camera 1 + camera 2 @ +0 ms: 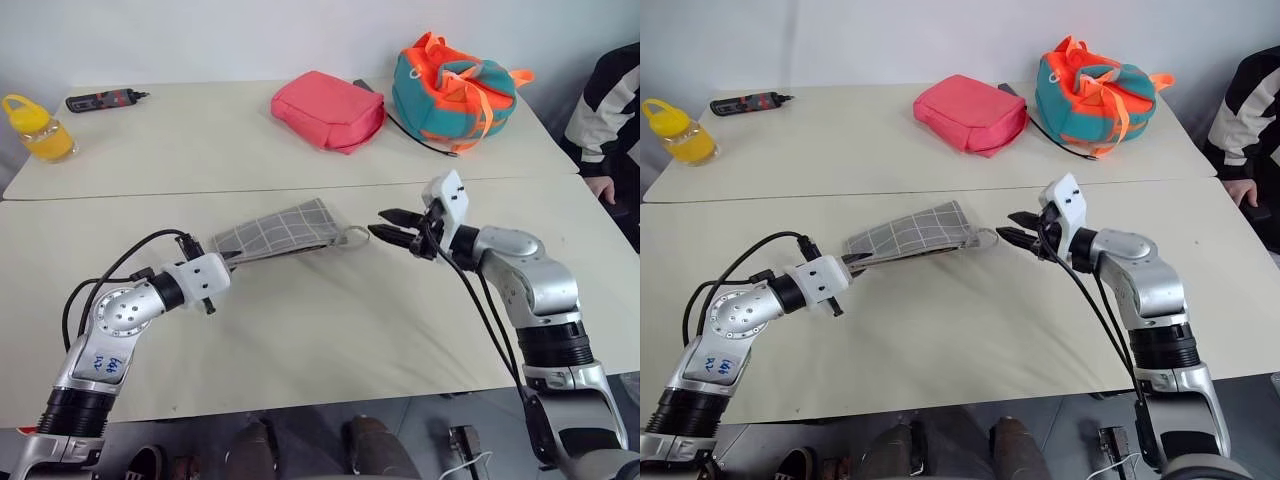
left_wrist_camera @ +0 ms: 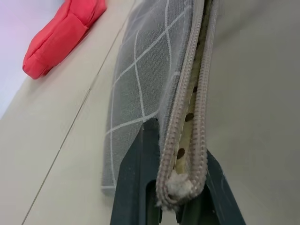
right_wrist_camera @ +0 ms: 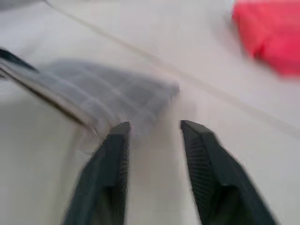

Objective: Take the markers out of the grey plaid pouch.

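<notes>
The grey plaid pouch (image 1: 275, 231) sits near the middle of the near table (image 1: 330, 330), lifted at one end: the left claw (image 1: 228, 259) is clamped on its corner, pinching the zipper end, while the rest slopes toward two o'clock. In the left wrist view the zipper (image 2: 190, 103) is parted a little, a dotted lining showing in the gap, but no markers can be seen inside or on the table. The right claw (image 1: 392, 225) hangs just beside the pouch's far end, at three o'clock from it, its fingers slightly apart and holding nothing, with the ring pull (image 1: 357, 236) between it and the fabric. So I judge the task early: pouch secured and partly unzipped, both markers yet to come out. Away at twelve o'clock lie a pink pouch (image 1: 328, 109) and a teal-and-orange bag (image 1: 452, 90).
</notes>
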Controlling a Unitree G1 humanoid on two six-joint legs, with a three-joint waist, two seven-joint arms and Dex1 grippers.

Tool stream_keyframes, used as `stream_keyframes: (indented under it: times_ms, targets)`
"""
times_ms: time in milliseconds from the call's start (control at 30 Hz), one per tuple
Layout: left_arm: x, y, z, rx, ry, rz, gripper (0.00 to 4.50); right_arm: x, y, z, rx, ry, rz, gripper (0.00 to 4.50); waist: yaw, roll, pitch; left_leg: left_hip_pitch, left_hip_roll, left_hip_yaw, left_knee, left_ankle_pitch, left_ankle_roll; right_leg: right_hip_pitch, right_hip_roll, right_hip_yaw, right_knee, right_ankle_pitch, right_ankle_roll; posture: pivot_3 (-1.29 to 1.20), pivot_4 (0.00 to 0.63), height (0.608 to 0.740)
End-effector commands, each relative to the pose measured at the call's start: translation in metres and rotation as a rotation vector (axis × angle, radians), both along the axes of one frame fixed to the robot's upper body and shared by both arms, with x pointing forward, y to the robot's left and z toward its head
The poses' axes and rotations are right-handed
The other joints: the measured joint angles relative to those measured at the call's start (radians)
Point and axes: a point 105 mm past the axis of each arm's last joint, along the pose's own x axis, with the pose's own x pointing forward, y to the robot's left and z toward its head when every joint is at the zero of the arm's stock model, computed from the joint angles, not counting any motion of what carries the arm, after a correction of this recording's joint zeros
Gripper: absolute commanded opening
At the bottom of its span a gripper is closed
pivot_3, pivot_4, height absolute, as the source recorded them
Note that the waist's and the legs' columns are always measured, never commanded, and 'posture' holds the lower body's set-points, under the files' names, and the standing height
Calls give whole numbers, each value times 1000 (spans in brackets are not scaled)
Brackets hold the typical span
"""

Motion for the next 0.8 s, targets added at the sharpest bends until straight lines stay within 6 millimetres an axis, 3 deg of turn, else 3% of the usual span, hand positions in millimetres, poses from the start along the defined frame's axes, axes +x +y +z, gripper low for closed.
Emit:
stream_keyframes:
  times_ms: [33, 67, 133, 233, 333, 500, 600, 800]
  targets:
    - [-3, -12, 16, -24, -42, -49, 0, -16, 27, 16, 2, -122, 86, 357, 0, 0, 0, 0, 0, 0, 0, 0, 0, 0, 0, 0, 0, 0, 0, 0, 150, 740]
    - [-2, -15, 18, -32, -41, -54, 0, -25, 42, 15, 3, -134, 143, 60, 0, 0, 0, 0, 0, 0, 0, -1, 0, 0, 0, 0, 0, 0, 0, 0, 150, 740]
    - [-1, -18, 21, -37, -43, -62, 0, -38, 68, 15, 33, -160, 205, 20, -2, 0, 0, 0, 0, 0, 0, -1, 0, 0, 0, 0, 0, 0, 0, 0, 150, 740]
    - [-1, -21, 21, -29, -46, -67, 0, -32, 81, 19, 86, -193, 142, 20, -9, 0, 0, 0, 2, 0, 1, -1, -1, -1, 1, 0, 2, 0, 0, 0, 150, 740]
    - [-1, -21, 21, -47, -42, -62, 0, -27, 79, 17, 53, -231, 104, 20, -12, 0, 0, 0, 1, 0, 2, -1, -1, -1, 0, 0, 3, 0, 0, 0, 150, 740]
    - [0, -25, 26, -72, -40, -63, 0, -44, 78, -18, -171, -265, 241, 20, -13, 0, 0, 0, 1, 0, 3, -1, -1, 0, 0, -1, 2, 0, 0, 0, 150, 740]
    - [1, -26, 25, -62, -40, -63, 0, -48, 79, -20, -208, -291, 274, 20, -23, 0, 0, 0, 2, 0, 2, -1, -1, 0, 1, 0, 2, 0, 0, 0, 150, 740]
    - [0, -30, 24, -54, -43, -77, 0, -27, 74, -15, -212, -327, 159, 20, -23, 0, 0, 1, 3, 0, 3, -2, -1, 0, 2, 0, 3, 0, 0, 0, 150, 740]
